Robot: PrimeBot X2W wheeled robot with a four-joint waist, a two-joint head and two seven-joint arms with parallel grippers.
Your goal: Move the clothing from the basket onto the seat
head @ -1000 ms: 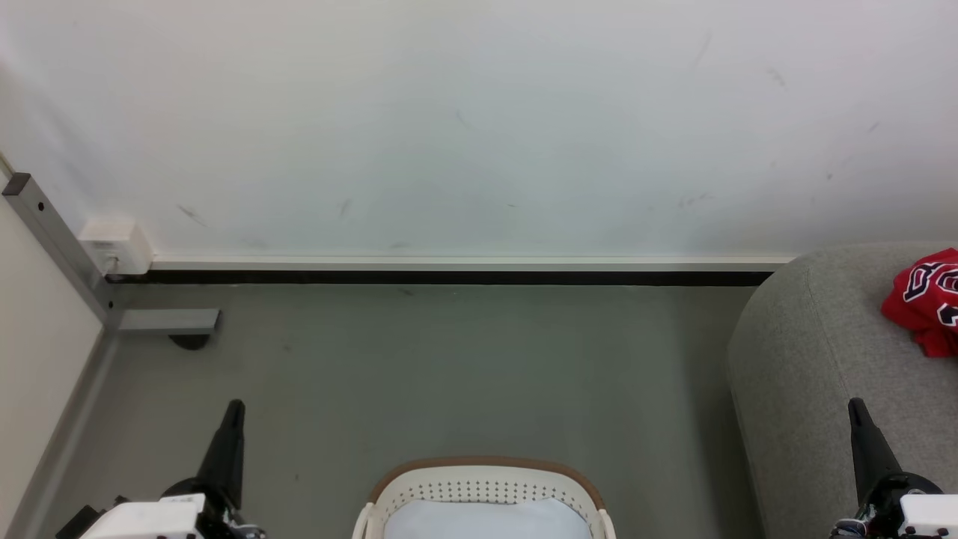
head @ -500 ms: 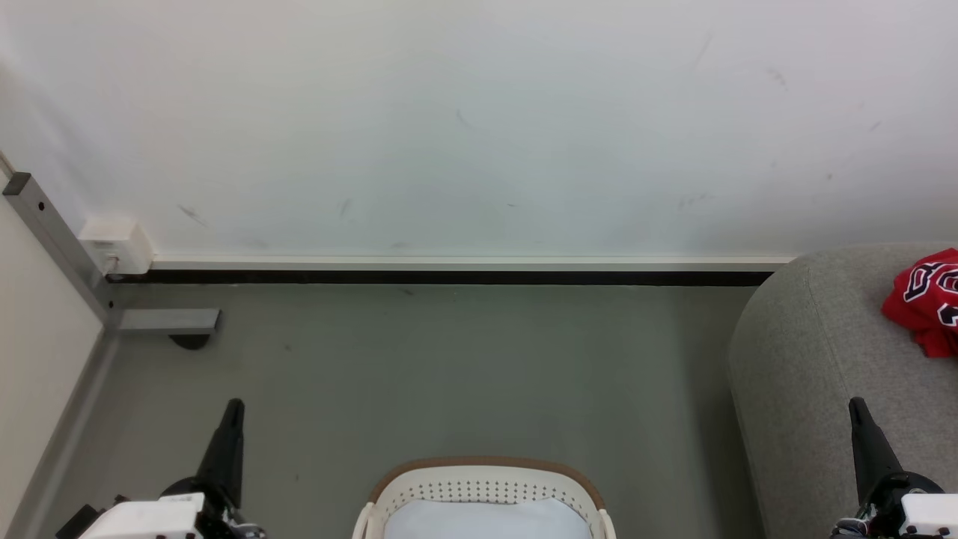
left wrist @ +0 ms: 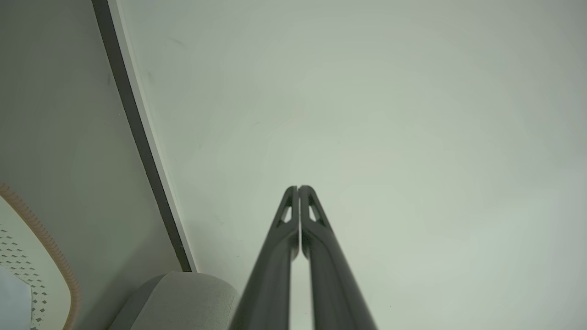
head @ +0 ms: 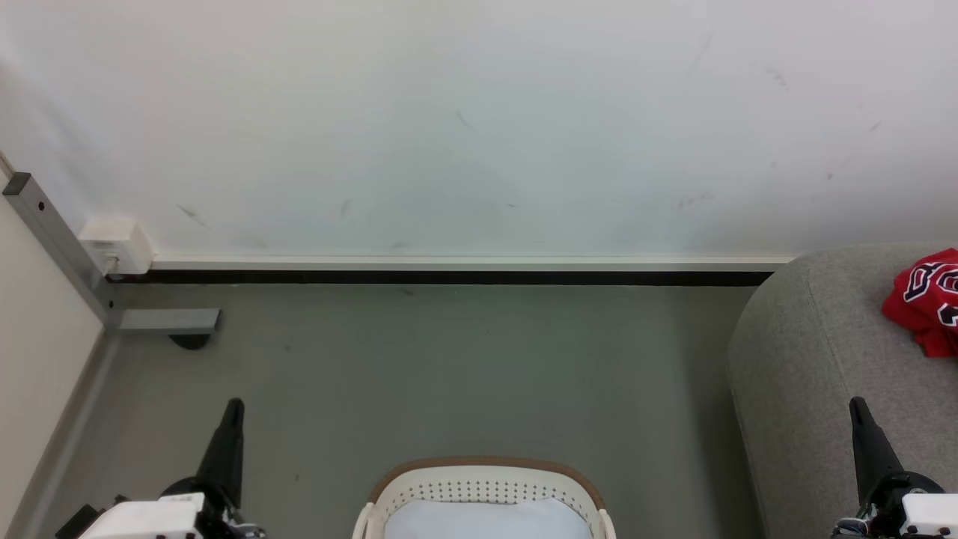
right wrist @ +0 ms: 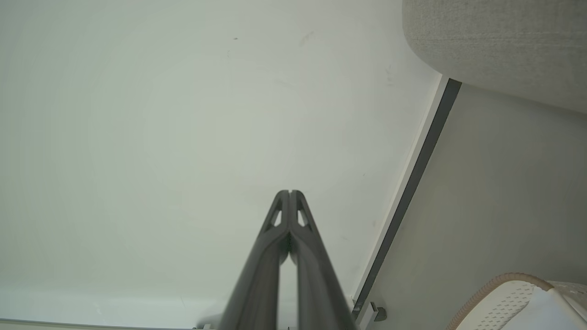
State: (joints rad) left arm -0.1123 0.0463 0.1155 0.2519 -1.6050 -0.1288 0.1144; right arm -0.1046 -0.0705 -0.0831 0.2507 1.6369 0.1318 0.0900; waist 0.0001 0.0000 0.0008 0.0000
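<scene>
Red clothing (head: pixel 926 299) with black-and-white lettering lies on the light-grey seat (head: pixel 816 359) at the right edge of the head view. The off-white basket (head: pixel 486 486) with a brown rim stands at bottom centre, holding plain white fabric (head: pixel 483 520). My left gripper (head: pixel 234 408) is shut at lower left, well left of the basket. Over the seat's front part, my right gripper (head: pixel 855 406) is shut and holds nothing. The wrist views show the left gripper (left wrist: pixel 298 188) and the right gripper (right wrist: pixel 290 192) with fingers pressed together, pointing at the white wall. The basket rim (right wrist: pixel 500 280) and seat (right wrist: pixel 500 41) also appear.
A white wall (head: pixel 479 120) with a dark baseboard (head: pixel 449 277) faces me across grey floor (head: pixel 464 367). A grey metal post and foot (head: pixel 161 320) with a white box (head: pixel 116 245) stand at the left corner.
</scene>
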